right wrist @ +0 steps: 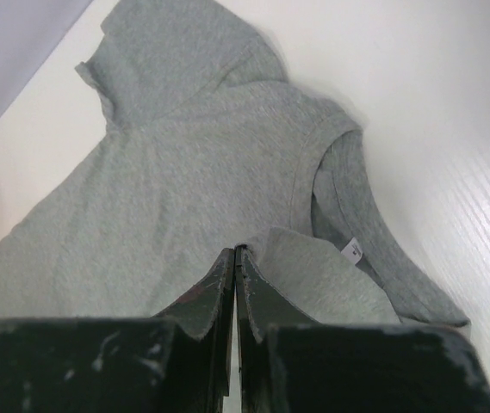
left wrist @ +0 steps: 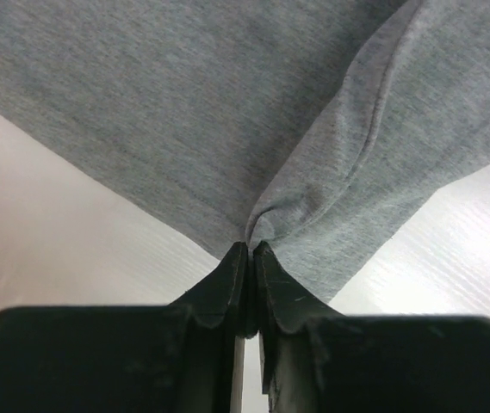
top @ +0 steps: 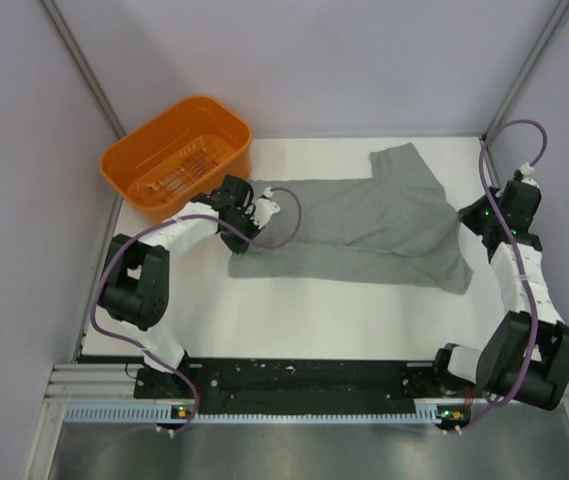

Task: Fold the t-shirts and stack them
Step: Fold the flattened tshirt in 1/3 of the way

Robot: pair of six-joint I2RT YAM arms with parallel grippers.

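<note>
Two arms rise from the near edge of the white desk (top: 314,320), one on each side, and both reach to the ends of the single t-shirt (top: 364,225).

The left tool (top: 249,218) sits at the shirt's left end. In the left wrist view this tool (left wrist: 250,249) has its jaws pressed together on a bunched pinch of the grey knit (left wrist: 227,103), and creases fan out from that spot.

The right tool (top: 471,214) is at the shirt's right end. In the right wrist view this tool (right wrist: 235,254) also has its jaws closed, with a flap of grey fabric (right wrist: 193,189) caught at the tips, just beside the neck opening and its small white label.

The shirt lies mostly flat in the middle of the desk. Its long axis runs left to right, with the hem end towards the left arm and the neck end towards the right arm. One sleeve points to the far side and the other trails towards the near right.

At the far left stands one orange basket (top: 179,170), just beyond the left tool and apart from the shirt. Its slotted floor is in plain view.
</note>
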